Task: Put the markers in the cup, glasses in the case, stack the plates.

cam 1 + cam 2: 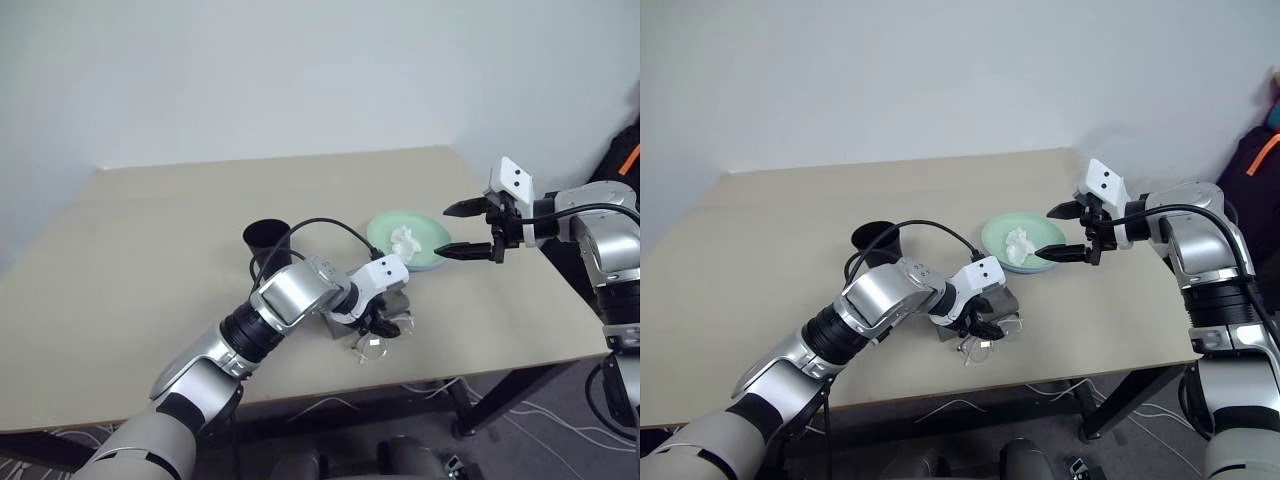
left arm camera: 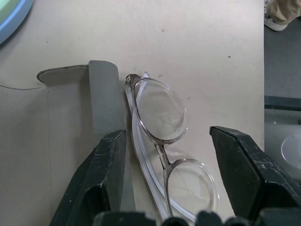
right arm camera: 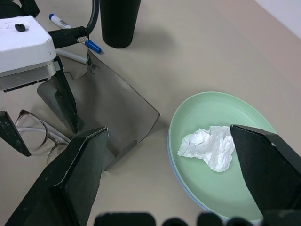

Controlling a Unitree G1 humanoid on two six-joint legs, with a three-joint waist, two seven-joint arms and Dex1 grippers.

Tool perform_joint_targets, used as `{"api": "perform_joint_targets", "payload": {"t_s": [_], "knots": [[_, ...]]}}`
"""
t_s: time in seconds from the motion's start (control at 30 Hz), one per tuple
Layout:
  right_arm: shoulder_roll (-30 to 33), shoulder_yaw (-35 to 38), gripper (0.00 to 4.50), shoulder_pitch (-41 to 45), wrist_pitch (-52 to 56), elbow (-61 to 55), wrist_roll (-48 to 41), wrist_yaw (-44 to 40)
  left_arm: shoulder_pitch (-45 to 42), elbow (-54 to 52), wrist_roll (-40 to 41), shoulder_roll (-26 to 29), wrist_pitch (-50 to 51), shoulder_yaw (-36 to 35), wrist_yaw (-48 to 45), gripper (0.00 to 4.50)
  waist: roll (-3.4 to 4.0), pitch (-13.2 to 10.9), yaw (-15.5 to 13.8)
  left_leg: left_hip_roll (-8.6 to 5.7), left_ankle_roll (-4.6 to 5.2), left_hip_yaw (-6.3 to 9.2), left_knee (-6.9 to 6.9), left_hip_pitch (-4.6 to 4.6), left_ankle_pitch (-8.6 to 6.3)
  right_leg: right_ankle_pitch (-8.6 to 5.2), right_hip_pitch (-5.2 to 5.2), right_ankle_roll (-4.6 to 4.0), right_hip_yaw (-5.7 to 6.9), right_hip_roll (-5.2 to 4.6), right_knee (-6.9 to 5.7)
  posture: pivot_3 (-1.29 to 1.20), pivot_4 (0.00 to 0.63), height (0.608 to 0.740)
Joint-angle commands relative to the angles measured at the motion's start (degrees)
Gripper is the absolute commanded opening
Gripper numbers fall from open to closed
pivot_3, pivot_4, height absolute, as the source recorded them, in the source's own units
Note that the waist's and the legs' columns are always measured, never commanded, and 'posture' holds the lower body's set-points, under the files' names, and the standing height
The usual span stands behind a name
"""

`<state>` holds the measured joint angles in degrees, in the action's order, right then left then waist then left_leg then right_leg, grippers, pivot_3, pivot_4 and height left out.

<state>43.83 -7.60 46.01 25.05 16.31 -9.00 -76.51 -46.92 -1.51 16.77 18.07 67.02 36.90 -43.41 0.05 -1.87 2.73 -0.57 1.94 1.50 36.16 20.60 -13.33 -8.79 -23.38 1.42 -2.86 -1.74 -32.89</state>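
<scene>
The wire-framed glasses [image 2: 162,113] lie flat on the table beside the open grey case [image 3: 113,113]. My left gripper [image 2: 167,134] points down over them, open, with one finger on each side and neither touching the frame. The black cup [image 1: 267,243] stands upright behind the case, and a blue-capped marker [image 3: 60,21] lies on the table next to it. The mint green plate [image 3: 225,113] rests on a light blue plate whose rim [image 2: 14,21] shows beneath it. My right gripper [image 1: 441,231] hovers open above the green plate's right edge, holding nothing.
A crumpled white tissue [image 3: 209,146] sits in the green plate. A black cable [image 1: 330,225] loops from my left wrist over the table near the cup. The table's front edge [image 1: 400,385] is close below the glasses. A dark bag [image 1: 1255,165] stands off the table's right side.
</scene>
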Motion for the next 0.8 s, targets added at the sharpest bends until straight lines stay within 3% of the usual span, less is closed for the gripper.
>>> {"api": "perform_joint_targets", "payload": {"t_s": [0.03,0.73,0.8], "knots": [[0.8,1.0,4.5,0.7,-0.3,-2.3,-0.7,0.3,-1.0,0.0,-0.7,-0.7,0.5,-0.3,0.4,3.01,0.0,0.0,0.0,0.0,0.0,0.0,0.0,0.0,0.0,0.0,0.0,0.0,0.0,0.0,0.0,0.0,0.0,0.727],[0.9,1.1,4.5,0.1,0.1,-3.1,-0.9,0.5,-0.5,2.1,-1.4,-1.3,1.4,1.9,0.9,3.01,0.0,0.0,0.0,0.0,0.0,0.0,0.01,0.0,0.0,0.0,0.01,0.0,0.0,0.0,0.0,0.0,0.0,0.727],[0.8,1.1,4.5,0.1,0.1,-3.0,-0.9,0.6,-0.4,2.4,-1.5,-1.3,1.3,2.0,1.0,2.65,0.0,0.0,0.0,0.0,0.0,0.0,0.01,0.0,0.0,0.0,0.01,0.0,0.0,0.0,0.0,0.0,0.0,0.727]]}}
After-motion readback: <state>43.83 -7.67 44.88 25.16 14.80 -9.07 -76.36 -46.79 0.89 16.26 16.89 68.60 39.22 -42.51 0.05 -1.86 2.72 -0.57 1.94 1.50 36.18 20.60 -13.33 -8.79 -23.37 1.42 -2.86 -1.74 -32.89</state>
